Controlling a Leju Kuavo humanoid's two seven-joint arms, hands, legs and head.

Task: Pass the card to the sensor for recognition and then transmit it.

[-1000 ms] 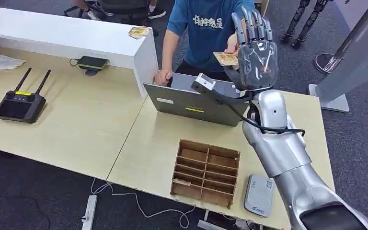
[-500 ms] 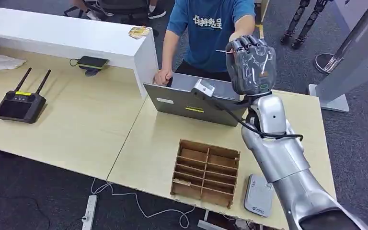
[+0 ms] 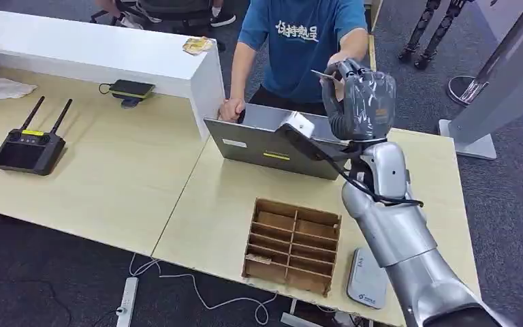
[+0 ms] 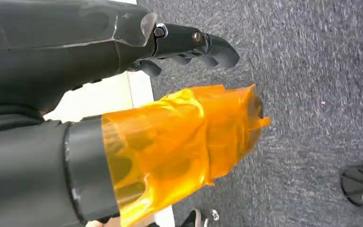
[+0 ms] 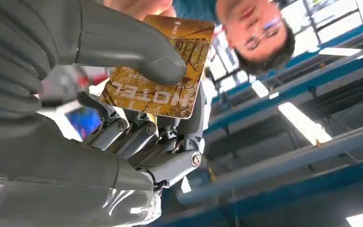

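Observation:
My right hand is raised above the open laptop, in front of a person in a blue shirt. It grips a gold hotel card, with the thumb pressing the card against the fingers. In the head view the card shows edge-on at the hand's far side, and the person's hand is right at it. A grey flat reader lies at the table's front right edge. My left hand hangs over the carpet holding nothing, its thumb wrapped in orange film and its fingers stretched out.
A wooden slotted rack sits on the table near me, left of the reader. The grey laptop stands between me and the person. On the left table are a black controller with antennas and a black pad. A white partition runs behind.
My right hand's fingers were spread upright while the person held the card to the palm. They have since curled around the card, and the hand has dropped slightly.

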